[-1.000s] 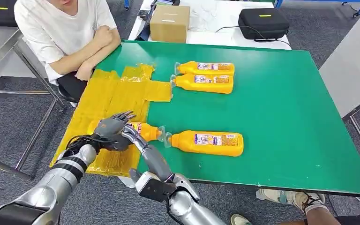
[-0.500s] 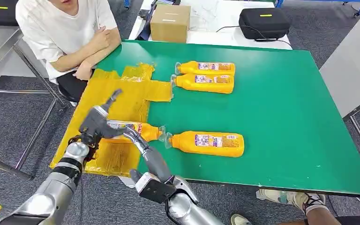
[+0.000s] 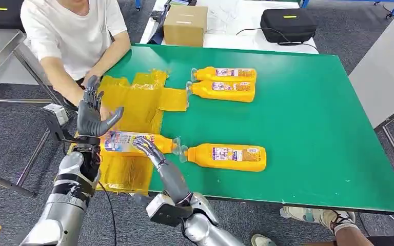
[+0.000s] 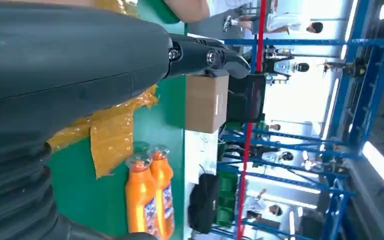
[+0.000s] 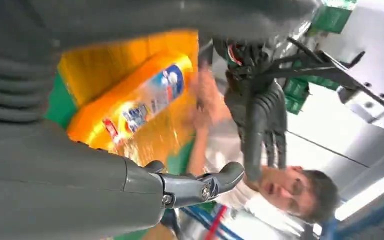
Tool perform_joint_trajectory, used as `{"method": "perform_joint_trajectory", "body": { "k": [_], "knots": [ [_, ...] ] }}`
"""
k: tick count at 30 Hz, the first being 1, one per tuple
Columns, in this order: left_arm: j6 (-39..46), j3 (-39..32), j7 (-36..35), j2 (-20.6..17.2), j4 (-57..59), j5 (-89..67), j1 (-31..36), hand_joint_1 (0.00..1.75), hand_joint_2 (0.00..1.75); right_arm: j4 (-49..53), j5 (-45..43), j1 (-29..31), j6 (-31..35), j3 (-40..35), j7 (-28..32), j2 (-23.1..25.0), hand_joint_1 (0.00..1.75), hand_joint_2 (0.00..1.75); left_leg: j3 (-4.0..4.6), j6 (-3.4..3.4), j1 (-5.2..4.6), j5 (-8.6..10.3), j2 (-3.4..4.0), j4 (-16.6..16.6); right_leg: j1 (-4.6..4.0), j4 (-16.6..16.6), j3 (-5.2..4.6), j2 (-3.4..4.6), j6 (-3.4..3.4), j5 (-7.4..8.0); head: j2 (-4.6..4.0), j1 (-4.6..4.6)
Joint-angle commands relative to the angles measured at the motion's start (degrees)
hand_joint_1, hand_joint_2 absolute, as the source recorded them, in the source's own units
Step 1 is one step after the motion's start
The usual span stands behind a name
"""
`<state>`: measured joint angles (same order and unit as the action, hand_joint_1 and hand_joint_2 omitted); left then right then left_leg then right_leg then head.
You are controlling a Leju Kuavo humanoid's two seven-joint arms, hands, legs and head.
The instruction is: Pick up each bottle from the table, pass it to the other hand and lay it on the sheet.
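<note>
Past the left hand [image 4: 80, 65], two orange bottles [image 4: 150, 200] lie side by side on the green table [image 4: 172, 120], near a cardboard box [image 4: 206, 103].

Glossy orange plastic bottles [image 3: 224, 157] with printed paper-like labels lie on a smooth matt green surface [image 3: 308, 118]; the crinkled yellow plastic sheet [image 3: 133, 102] shines; the brown cardboard box [image 3: 185, 24] looks matt.

I cannot read any text here. The bottles [image 3: 225, 157] carry printed labels [image 3: 231, 152] in blue and white, but the letters on them are too small and blurred for me.
</note>
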<state>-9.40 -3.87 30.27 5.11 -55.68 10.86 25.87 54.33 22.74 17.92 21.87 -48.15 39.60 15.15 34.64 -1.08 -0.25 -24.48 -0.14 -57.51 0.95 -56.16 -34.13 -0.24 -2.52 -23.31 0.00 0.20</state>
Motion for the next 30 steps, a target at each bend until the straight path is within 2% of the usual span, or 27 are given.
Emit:
{"method": "perform_joint_trajectory", "body": {
  "k": [1, 2, 3, 5, 6, 7, 9, 10, 12, 15, 21, 23, 26, 30],
  "knots": [
    [1.0, -3.3, -2.3, 1.3, -20.1, 4.3, -13.9, 0.00, 1.75, 7.3, 24.6, -4.0, 11.1, 5.9, -15.1, -17.6, 0.00, 1.75, -0.22, -0.01, 0.00, -0.05, -0.06, 0.1, -0.01, 0.2, 0.28, -0.05, 0.01, -0.04, 0.00, 0.02],
    [1.3, -3.7, -2.3, 1.5, -23.6, 4.0, -16.8, 0.00, 1.75, 8.8, 25.2, -5.4, 10.3, 9.8, -13.6, -20.0, 0.00, 1.75, -0.34, 0.00, 0.06, -0.12, -0.08, 0.1, -0.06, 0.3, 0.45, -0.06, 0.03, -0.08, 0.00, 0.00],
    [1.1, -3.9, -2.4, 1.6, -24.7, 4.0, -17.7, 0.00, 1.75, 9.0, 26.0, -6.1, 9.5, 12.4, -12.4, -20.2, 0.00, 1.75, -0.31, -0.02, -0.01, -0.09, -0.04, 0.1, 0.00, 0.3, 0.40, -0.03, 0.00, -0.05, 0.00, -0.02],
    [2.5, -4.6, -2.1, 2.2, -28.4, 3.4, -21.0, 0.00, 1.75, 11.0, 30.1, -8.5, 9.5, 18.3, -17.3, -22.9, 0.00, 1.75, -0.27, -0.04, -0.03, -0.18, -0.04, 0.0, 0.01, 0.2, 0.37, -0.03, 0.01, -0.11, 0.00, -0.02],
    [3.3, -5.1, -1.8, 2.6, -31.0, 3.0, -23.3, 0.00, 1.75, 13.2, 31.0, -10.5, 7.5, 22.1, -17.7, -24.7, 0.00, 1.75, -0.28, -0.06, -0.03, -0.21, -0.17, 0.0, 0.01, 0.2, 0.46, -0.15, 0.00, -0.15, 0.00, 0.02],
    [3.6, -5.4, -1.7, 3.0, -32.7, 3.1, -24.6, 0.00, 1.75, 14.6, 30.6, -12.0, 5.5, 25.4, -17.5, -25.2, 0.00, 1.75, -0.05, -0.05, -0.05, -0.13, -0.14, 0.0, 0.03, 0.3, 0.23, -0.10, 0.00, -0.07, 0.00, 0.07],
    [4.3, -5.5, -1.7, 3.9, -35.2, 3.5, -26.7, 0.00, 1.75, 16.3, 29.5, -14.0, 1.0, 30.3, -17.4, -25.5, 0.00, 1.75, -0.16, -0.04, -0.04, -0.25, -0.14, 0.0, 0.02, 0.3, 0.37, -0.11, 0.03, -0.17, 0.00, -0.02],
    [4.5, -5.3, -1.7, 4.1, -35.7, 3.7, -27.1, 0.00, 1.75, 15.8, 29.1, -14.0, -0.6, 31.1, -17.5, -25.4, 0.00, 1.75, 0.00, -0.12, -0.15, -0.18, -0.15, 0.0, 0.11, 0.3, 0.16, -0.14, 0.00, -0.10, 0.00, 0.00],
    [4.6, -4.3, -1.8, 4.5, -36.0, 3.8, -27.7, 0.00, 1.75, 13.5, 28.6, -13.1, -1.8, 32.1, -17.7, -25.0, 0.00, 1.75, -0.19, -0.08, -0.07, -0.33, -0.25, -0.1, 0.02, 0.3, 0.42, -0.22, 0.06, -0.23, 0.00, 0.02],
    [5.3, -3.0, -1.5, 4.7, -35.6, 3.0, -27.6, 0.00, 1.75, 9.8, 28.7, -10.9, -2.4, 32.0, -17.4, -24.4, 0.00, 1.75, -0.16, -0.05, -0.05, -0.32, -0.01, -0.1, 0.00, 0.2, 0.32, 0.02, 0.09, -0.14, 0.00, -0.02],
    [5.9, -1.6, -1.2, 4.7, -34.7, 2.6, -27.0, 0.00, 1.75, 5.4, 28.3, -7.4, -2.8, 31.6, -16.6, -24.4, 0.00, 1.75, -0.06, -0.11, -0.05, -0.18, 0.00, 0.0, 0.00, 0.3, 0.17, 0.02, 0.03, -0.01, 0.00, -0.02],
    [5.8, -0.4, -1.1, 4.0, -34.1, 2.4, -26.7, 0.00, 1.75, 1.4, 27.7, -4.5, -4.1, 31.6, -16.4, -24.0, 0.00, 1.75, -0.22, -0.07, -0.01, -0.25, 0.01, 0.0, -0.05, 0.3, 0.35, 0.04, 0.08, -0.07, 0.00, -0.02],
    [5.8, 1.0, -0.8, 4.1, -32.7, 1.8, -25.6, 0.00, 1.75, -6.9, 28.6, 1.3, -2.7, 30.9, -15.5, -22.8, 0.00, 1.75, -0.16, -0.11, -0.03, -0.19, 0.10, 0.0, -0.02, 0.3, 0.28, 0.12, 0.03, 0.00, 0.00, -0.02],
    [5.8, 1.6, -0.7, 4.0, -32.3, 1.9, -25.3, 0.00, 1.75, -10.0, 28.8, 3.3, -2.3, 30.6, -15.2, -22.0, 0.00, 1.75, -0.17, -0.10, -0.01, -0.18, 0.05, 0.0, -0.02, 0.3, 0.31, 0.06, 0.03, 0.00, 0.00, 0.00]
  ]
}}
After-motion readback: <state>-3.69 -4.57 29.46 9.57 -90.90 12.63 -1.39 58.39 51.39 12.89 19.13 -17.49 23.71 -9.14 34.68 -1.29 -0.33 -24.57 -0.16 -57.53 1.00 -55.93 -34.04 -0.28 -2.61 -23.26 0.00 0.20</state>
